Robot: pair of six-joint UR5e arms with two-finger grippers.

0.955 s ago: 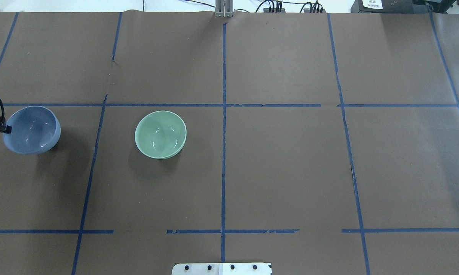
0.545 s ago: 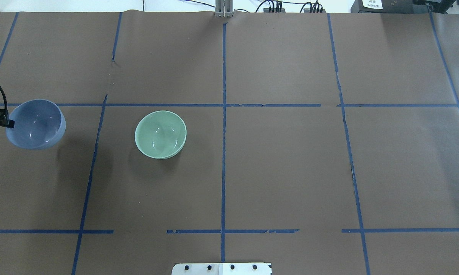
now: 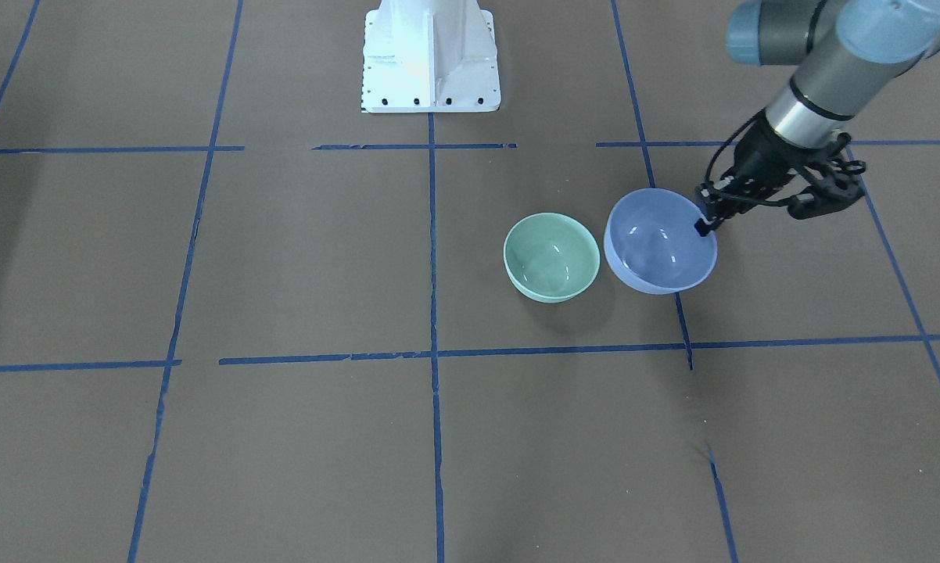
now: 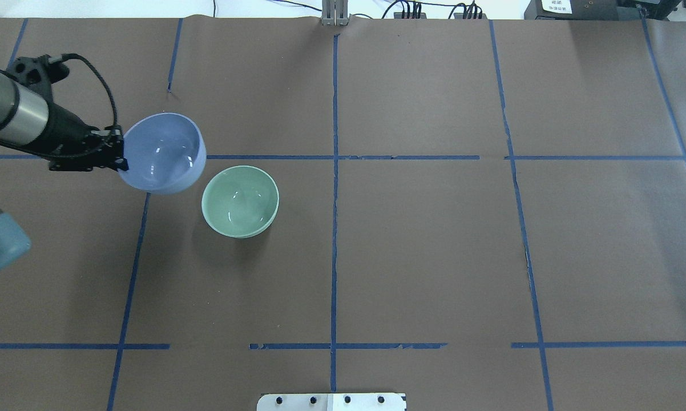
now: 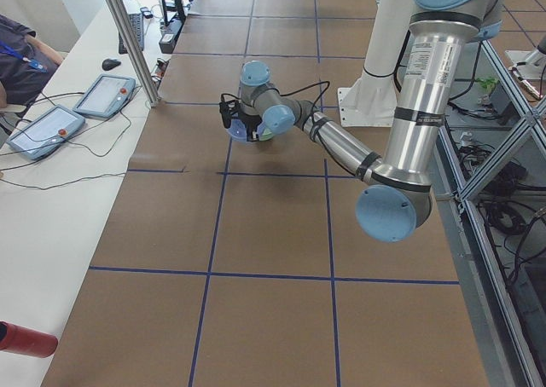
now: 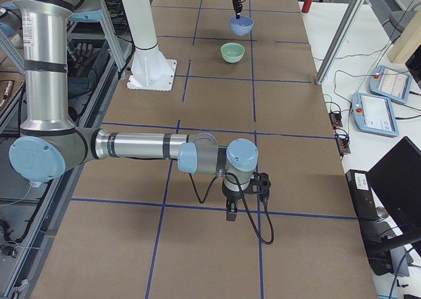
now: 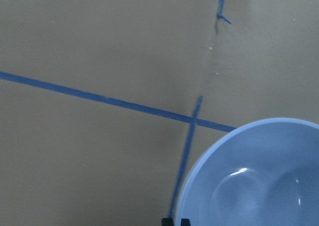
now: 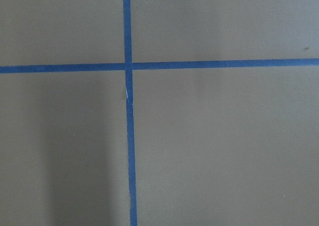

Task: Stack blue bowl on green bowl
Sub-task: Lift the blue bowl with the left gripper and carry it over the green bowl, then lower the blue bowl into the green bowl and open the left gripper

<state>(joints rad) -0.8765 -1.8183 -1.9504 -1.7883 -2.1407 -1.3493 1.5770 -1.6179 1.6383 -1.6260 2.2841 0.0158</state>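
The blue bowl (image 4: 161,153) hangs above the table, just left of and beyond the green bowl (image 4: 240,201), which stands upright on the brown paper. My left gripper (image 4: 120,158) is shut on the blue bowl's left rim. In the front-facing view the blue bowl (image 3: 659,242) sits right beside the green bowl (image 3: 551,256), with the left gripper (image 3: 703,223) at its rim. The left wrist view shows the blue bowl's inside (image 7: 254,181). My right gripper (image 6: 232,212) points down at the table far from both bowls; it is open.
The robot's white base plate (image 3: 431,55) stands at the table's near edge. Blue tape lines divide the brown paper. A metal post (image 5: 128,37) and teach pendants (image 5: 102,95) stand on the operators' side.
My left arm has carried the blue bowl from the table's left edge to the right and farther away, up to the green bowl's side. The green bowl has not moved.
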